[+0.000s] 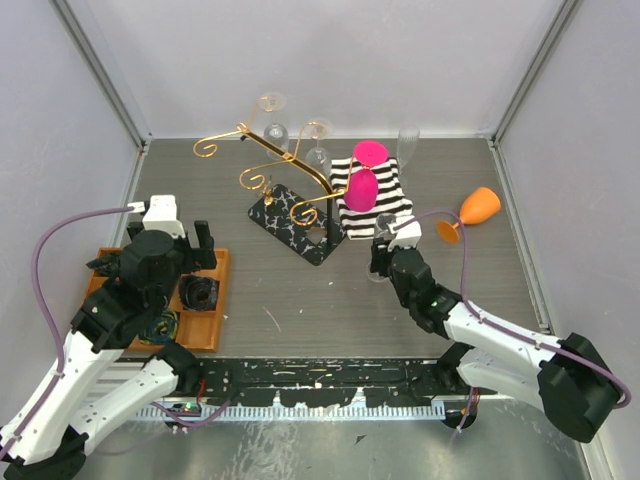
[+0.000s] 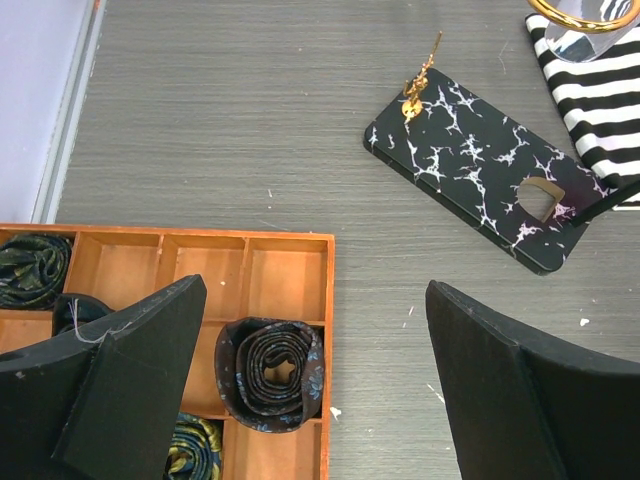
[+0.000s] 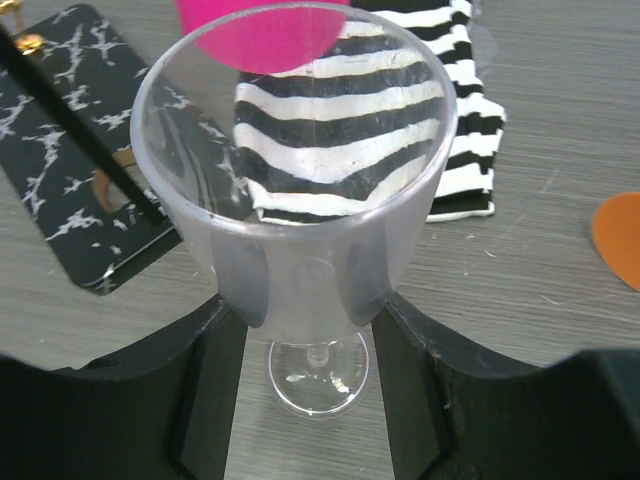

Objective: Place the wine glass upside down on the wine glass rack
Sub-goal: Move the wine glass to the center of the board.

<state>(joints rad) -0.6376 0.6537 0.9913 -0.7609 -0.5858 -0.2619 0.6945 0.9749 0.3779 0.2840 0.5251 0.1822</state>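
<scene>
A clear wine glass [image 3: 300, 190] stands upright between my right gripper's [image 3: 308, 320] fingers, which press on both sides of its bowl; its foot [image 3: 318, 375] is just over the table. In the top view the right gripper [image 1: 383, 252] is just right of the rack's black marbled base [image 1: 295, 222]. The gold wire rack [image 1: 265, 160] rises from that base, with clear glasses among its far hooks. The base also shows in the right wrist view [image 3: 60, 215] and the left wrist view [image 2: 470, 170]. My left gripper [image 2: 315, 340] is open and empty over the edge of a wooden tray [image 2: 330, 300].
The wooden tray [image 1: 215, 300] at the left holds rolled ties [image 2: 270, 370]. A black-and-white striped cloth [image 1: 388, 195] behind the right gripper lies under a pink glass hanging from the rack. An orange glass [image 1: 478, 208] lies at the right. A tall clear glass [image 1: 408, 145] stands at the back.
</scene>
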